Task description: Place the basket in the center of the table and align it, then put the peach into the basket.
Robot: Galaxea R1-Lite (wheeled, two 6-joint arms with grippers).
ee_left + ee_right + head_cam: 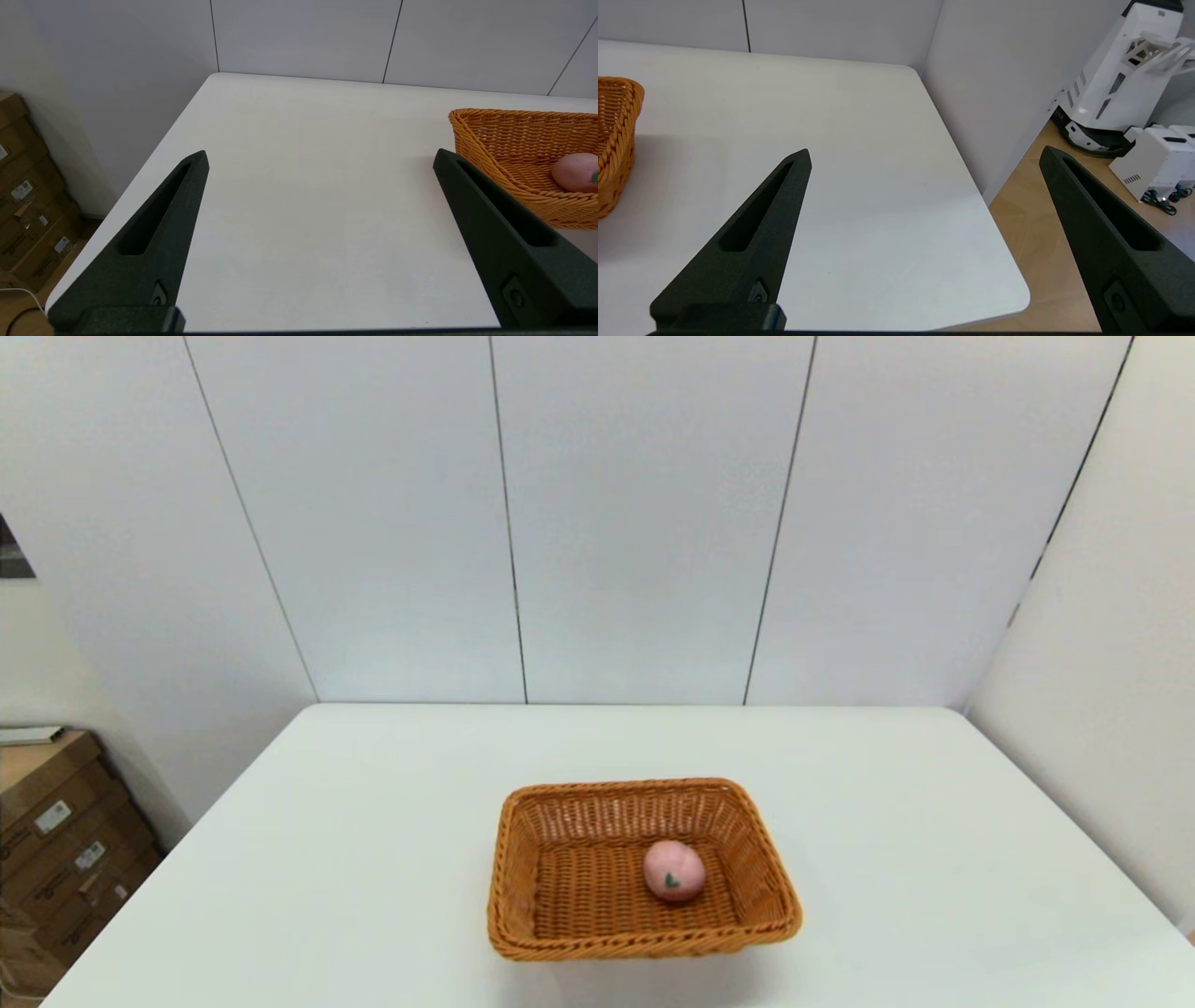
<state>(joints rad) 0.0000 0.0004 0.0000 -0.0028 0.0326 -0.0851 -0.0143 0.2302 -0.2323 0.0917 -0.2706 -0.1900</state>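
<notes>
One worktop point(373, 859), one basket point(523, 859) near its front edge at mid-width, sides roughly square to the edges. One peach point(673, 871) lay inside, toward the basket's right wall. Both steps looked finished; next move probably nothing. Left gripper point(320, 158) and right gripper point(924, 156) hung parked over the front corners, jaws spread, empty.

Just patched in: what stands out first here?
The rectangular orange-brown woven wicker basket sits mid-table near the front edge, with the small round pink toy peach inside it. Both open, empty grippers, left gripper and right gripper, hang off to the basket's sides.
</notes>
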